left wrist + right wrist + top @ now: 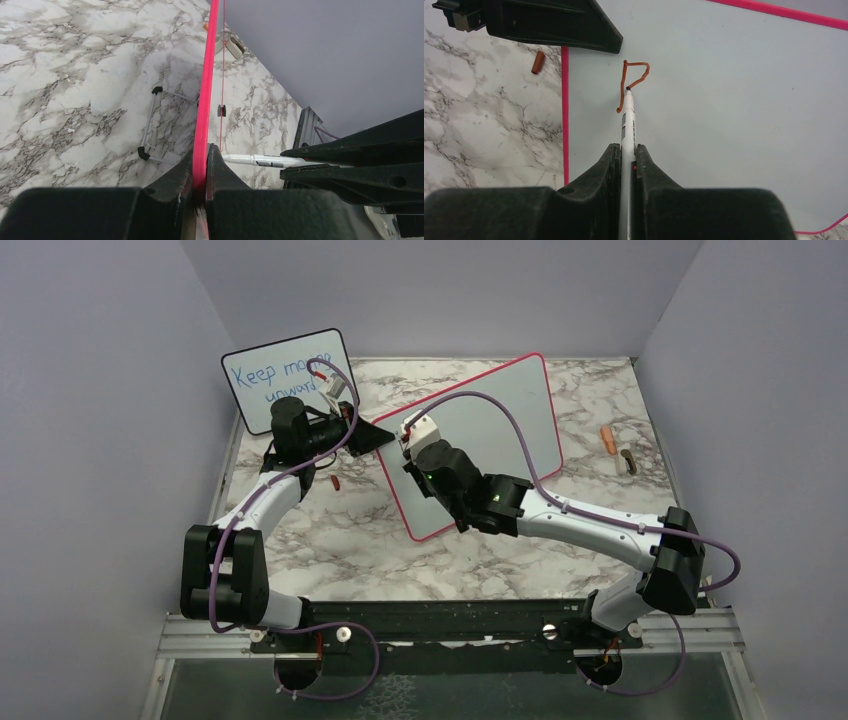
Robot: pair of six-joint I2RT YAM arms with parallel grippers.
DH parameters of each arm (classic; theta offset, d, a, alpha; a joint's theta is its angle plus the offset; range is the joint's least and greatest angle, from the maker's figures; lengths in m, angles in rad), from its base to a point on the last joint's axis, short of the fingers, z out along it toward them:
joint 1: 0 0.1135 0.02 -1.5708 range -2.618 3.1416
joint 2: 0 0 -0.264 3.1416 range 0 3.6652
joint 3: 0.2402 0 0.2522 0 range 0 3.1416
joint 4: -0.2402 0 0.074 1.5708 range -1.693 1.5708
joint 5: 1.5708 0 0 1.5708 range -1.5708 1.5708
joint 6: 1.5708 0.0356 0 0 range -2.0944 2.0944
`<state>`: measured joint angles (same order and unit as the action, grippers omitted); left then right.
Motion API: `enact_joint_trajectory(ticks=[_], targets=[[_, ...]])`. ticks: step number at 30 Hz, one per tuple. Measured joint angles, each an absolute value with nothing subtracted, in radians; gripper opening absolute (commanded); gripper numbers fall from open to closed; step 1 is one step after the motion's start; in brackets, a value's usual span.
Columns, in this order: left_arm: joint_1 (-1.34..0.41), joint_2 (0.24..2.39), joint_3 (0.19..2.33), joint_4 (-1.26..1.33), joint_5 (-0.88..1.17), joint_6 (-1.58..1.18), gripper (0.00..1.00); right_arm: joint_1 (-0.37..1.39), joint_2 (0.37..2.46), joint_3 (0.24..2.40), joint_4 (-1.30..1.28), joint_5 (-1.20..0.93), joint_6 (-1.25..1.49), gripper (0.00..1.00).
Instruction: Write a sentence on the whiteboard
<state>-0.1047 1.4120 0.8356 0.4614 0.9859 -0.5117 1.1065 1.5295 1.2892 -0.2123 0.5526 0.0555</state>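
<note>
The pink-framed whiteboard (510,410) stands tilted mid-table. My left gripper (200,160) is shut on its pink edge (205,100), at the board's upper left corner (385,435). My right gripper (626,150) is shut on a white marker (628,125). The marker's dark tip touches the board's face (724,100) near its top left. The sentence on the board is a single reddish-brown stroke shaped like a P (631,80). The marker tip rests where the loop meets the stem. The left wrist view shows the marker (265,160) lying across to the board.
A smaller black-framed board with blue writing (285,375) stands at the back left. An orange cap (336,483) lies left of the whiteboard. An orange piece (607,440) and a dark one (629,462) lie at the right. Wire stand feet (150,125) sit behind the whiteboard.
</note>
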Motion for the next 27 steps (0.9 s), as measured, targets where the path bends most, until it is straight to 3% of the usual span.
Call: enact_joint_trajectory(ticks=[27], targets=[[-0.105,1.412,0.836,0.462,0.986,-0.512,0.0,1.109,1.53,1.288,-0.213,0.553,0.064,0.01]])
